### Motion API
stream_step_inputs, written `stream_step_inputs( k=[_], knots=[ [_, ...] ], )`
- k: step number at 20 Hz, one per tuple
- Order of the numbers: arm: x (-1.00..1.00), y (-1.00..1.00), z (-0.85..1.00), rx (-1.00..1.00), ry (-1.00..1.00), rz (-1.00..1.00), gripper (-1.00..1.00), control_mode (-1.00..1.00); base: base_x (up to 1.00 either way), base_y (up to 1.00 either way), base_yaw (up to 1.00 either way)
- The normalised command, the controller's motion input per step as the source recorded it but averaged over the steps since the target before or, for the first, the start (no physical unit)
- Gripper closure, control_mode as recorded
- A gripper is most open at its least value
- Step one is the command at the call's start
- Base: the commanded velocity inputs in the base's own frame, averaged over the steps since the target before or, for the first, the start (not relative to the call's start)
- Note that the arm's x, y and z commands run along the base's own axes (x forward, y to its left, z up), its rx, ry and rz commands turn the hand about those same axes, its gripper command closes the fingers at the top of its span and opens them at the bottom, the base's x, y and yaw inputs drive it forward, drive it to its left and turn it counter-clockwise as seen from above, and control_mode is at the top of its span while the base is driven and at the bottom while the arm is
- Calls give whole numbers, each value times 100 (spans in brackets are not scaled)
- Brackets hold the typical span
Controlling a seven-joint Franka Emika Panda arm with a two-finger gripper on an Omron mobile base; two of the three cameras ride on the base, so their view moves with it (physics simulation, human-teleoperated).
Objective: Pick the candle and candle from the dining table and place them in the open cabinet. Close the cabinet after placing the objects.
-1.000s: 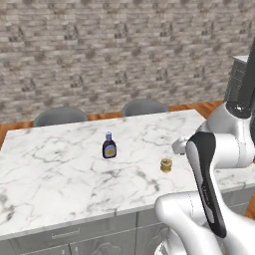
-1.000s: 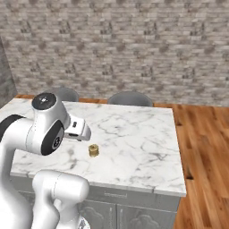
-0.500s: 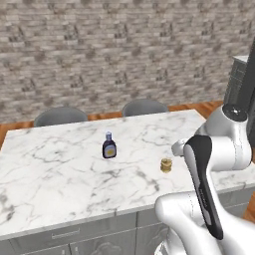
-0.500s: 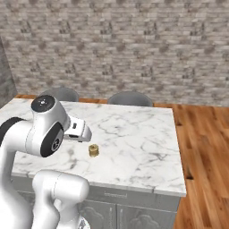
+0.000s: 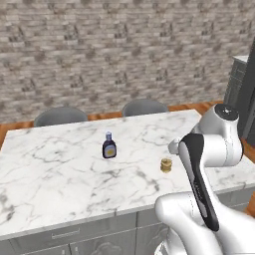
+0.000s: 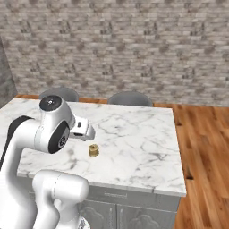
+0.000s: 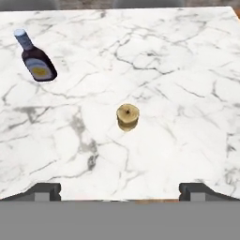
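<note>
Hand view looks down on the white marble desk (image 7: 187, 70), where the squat tan-gold candle (image 7: 127, 116) stands upright near the middle of the picture, well clear of the edges. Up and to the left of it, well apart, stands a dark blue bottle (image 7: 36, 61) with a yellow label and a pale cap. The hand (image 7: 120, 191) hangs above the near edge of the desk with its jaws spread wide and nothing between them; one dark fingertip (image 7: 44, 191) shows at the lower left and the other at the lower right, with the candle lying ahead between their lines.

From the left base view the candle (image 5: 166, 165) sits on the desk (image 5: 60, 174) toward its right part, just beside the white arm, and the bottle (image 5: 109, 146) stands to its left, further back. From the right base view the candle (image 6: 93, 150) is just below the arm's wrist, on the desk (image 6: 143, 147). Two grey chairs (image 6: 130, 99) stand at the far side of the desk before a stone brick wall (image 6: 134, 44). A wooden floor (image 6: 205, 147) runs along the right.
</note>
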Motion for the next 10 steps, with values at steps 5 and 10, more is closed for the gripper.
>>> stream_step_inputs(
  k=[5, 10],
  knots=[
    [24, -3, -24, 0, 6, 0, -100, -100, 0, 0, 0],
    [17, -5, -30, 0, 6, 0, -100, -100, 0, 0, 0]
  ],
)
